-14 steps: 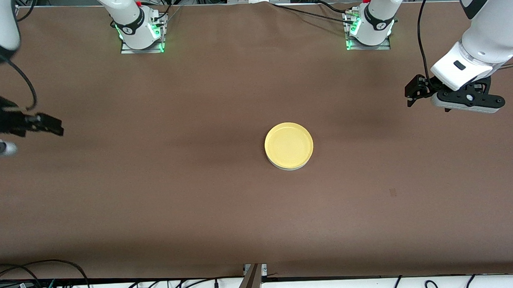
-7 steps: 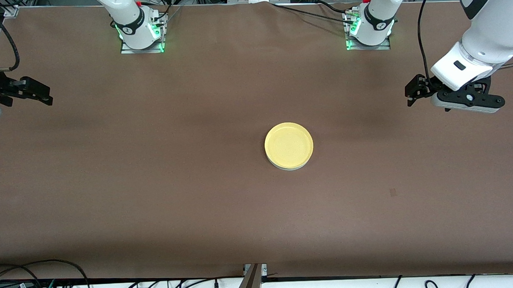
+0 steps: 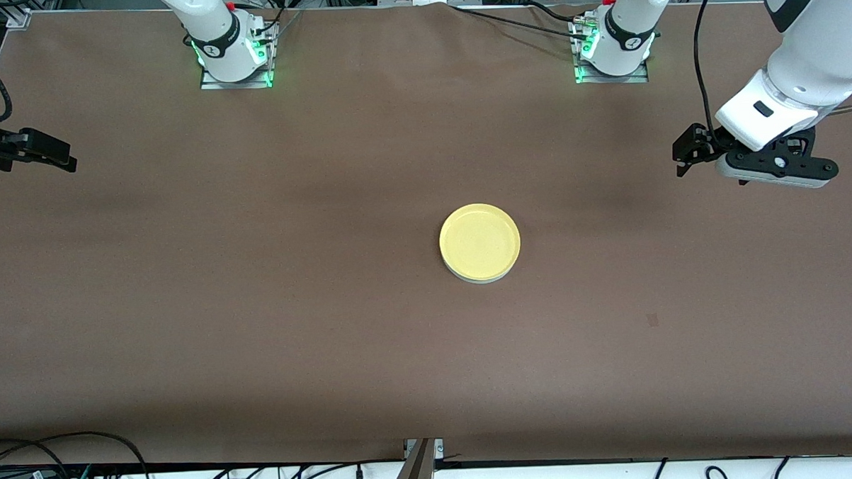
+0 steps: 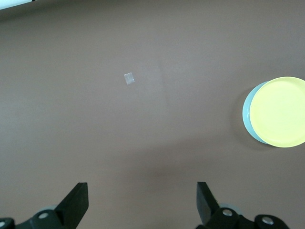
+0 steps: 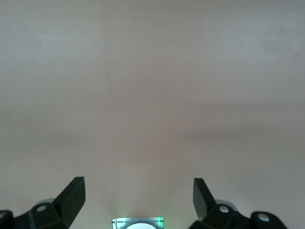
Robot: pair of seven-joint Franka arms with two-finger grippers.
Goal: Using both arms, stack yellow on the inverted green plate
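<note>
A brown tabletop (image 3: 258,309) fills the frame; black cables (image 3: 87,478) tangle at lower left, along a white edge.

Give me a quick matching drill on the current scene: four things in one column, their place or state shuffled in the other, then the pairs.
Things:
1. yellow plate
2. green plate
3. left hand
4. right hand

Places or states:
A. open, over bare table at the right arm's end
B. on top of the stack, mid-table
C. open, over bare table at the left arm's end
D. under the other plate, only an edge showing

Pairs: 1-B, 2-D, 3-C, 4-A
</note>
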